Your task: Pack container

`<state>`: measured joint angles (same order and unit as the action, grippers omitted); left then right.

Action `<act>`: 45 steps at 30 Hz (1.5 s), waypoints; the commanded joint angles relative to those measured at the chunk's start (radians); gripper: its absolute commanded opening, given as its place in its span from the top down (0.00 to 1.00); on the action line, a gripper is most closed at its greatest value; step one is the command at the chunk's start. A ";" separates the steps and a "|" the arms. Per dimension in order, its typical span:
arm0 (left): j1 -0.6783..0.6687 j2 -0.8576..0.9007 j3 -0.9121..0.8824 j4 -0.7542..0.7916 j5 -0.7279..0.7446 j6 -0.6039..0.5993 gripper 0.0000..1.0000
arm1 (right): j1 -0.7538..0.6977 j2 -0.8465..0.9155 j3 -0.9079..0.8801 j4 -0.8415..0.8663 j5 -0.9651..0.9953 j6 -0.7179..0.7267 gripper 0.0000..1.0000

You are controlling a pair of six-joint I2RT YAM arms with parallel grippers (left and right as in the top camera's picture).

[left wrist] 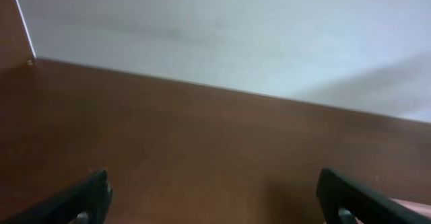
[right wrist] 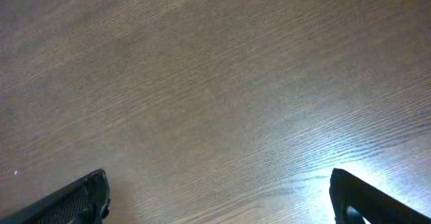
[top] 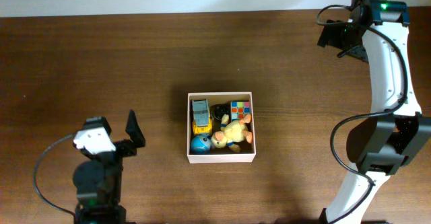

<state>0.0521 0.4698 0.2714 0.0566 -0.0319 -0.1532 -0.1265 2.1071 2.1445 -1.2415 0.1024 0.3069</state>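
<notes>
The container (top: 221, 158), a square shallow box with cream-white walls, sits at the middle of the table in the overhead view. Inside lie a yellow plush duck (top: 232, 133), a yellow and grey toy truck (top: 201, 115), a colourful puzzle cube (top: 240, 109), a blue ball (top: 200, 143) and a small dark toy (top: 221, 109). My left gripper (top: 116, 134) is open and empty, well to the left of the container. My right gripper (top: 337, 41) is open and empty at the far right. The right wrist view shows only open jaws over bare wood; the left also shows the pale wall and a sliver of the container.
The brown wooden table (top: 101, 62) runs to a pale wall along its far edge (left wrist: 222, 35). The right arm's white links (top: 387, 69) stand along the right side. The left arm's base (top: 97, 183) is at the front left.
</notes>
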 commanded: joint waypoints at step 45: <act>0.019 -0.434 -0.262 -0.140 0.021 -0.014 0.01 | 0.000 0.000 -0.003 0.000 -0.005 0.002 0.01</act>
<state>0.0654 0.0456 0.0151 -0.0826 -0.0250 -0.1623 -0.1265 2.1071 2.1445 -1.2415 0.1028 0.3069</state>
